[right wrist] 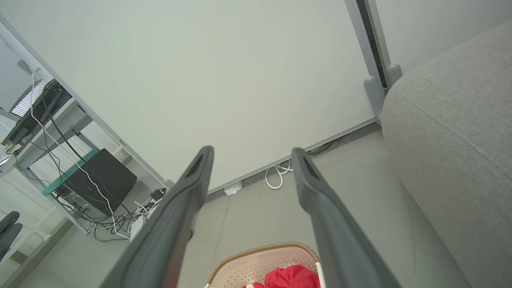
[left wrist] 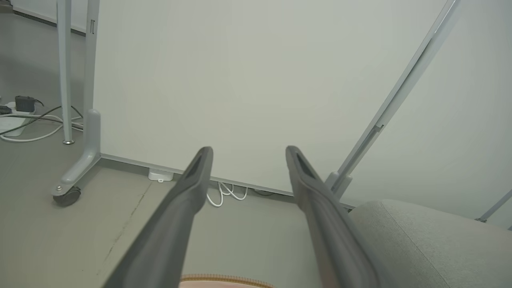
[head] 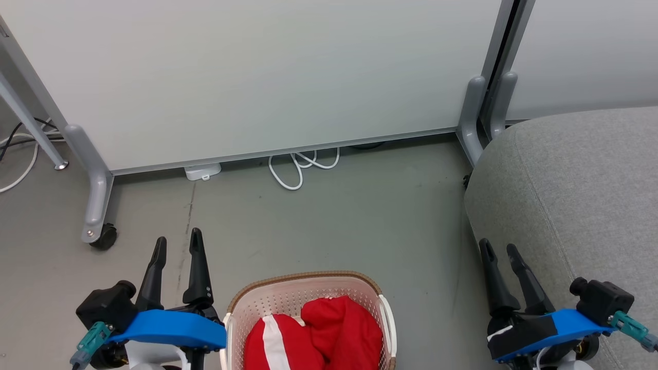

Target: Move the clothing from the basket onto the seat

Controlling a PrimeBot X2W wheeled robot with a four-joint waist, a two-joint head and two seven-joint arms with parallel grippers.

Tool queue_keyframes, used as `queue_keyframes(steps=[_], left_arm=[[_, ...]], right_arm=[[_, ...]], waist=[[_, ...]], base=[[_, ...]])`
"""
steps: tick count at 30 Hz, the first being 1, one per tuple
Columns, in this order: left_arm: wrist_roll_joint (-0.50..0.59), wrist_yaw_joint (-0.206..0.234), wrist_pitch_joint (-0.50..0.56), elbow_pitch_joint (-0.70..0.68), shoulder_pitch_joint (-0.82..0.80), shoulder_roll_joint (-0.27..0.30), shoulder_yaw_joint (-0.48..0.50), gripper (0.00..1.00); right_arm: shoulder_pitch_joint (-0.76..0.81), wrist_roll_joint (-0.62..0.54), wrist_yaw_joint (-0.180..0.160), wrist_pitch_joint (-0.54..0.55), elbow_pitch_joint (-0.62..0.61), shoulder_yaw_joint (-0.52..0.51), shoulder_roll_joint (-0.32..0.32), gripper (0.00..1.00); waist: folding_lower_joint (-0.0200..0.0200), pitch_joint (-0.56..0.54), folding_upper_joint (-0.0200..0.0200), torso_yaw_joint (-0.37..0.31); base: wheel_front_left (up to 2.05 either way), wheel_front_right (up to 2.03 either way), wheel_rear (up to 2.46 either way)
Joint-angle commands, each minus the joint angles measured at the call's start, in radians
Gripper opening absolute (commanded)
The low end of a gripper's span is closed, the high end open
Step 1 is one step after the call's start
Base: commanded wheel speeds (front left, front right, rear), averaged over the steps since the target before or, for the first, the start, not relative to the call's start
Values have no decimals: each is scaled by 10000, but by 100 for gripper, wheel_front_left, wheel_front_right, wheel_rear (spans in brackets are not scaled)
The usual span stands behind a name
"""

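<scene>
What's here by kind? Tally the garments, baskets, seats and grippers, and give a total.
Red garments: 2, striped garment and plain garment
Basket: 1
Seat: 1
Grippers: 2, left gripper and right gripper
Total: 6

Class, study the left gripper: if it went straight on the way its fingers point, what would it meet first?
Most likely the white partition panel, near its lower edge. The left gripper points across the floor toward it. Depth is unclear: a downward tilt could bring it to the floor first.
</scene>
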Motion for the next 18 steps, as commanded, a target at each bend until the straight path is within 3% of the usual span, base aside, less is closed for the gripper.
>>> queue_keyframes(steps=[1, 18], left_arm=[[351, 9, -113, -104, -76, 78, -49, 100], [1935, 23, -489, -126, -92, 163, -475, 100]], right_arm=[[-28, -346, 16, -108, -42, 42, -68, 100], [17, -1797, 20, -486, -130, 182, -75, 100]], waist=[[-1, 4, 0, 1], [-1, 38, 0, 31]], base=[[0, 0, 0], [0, 0, 0]])
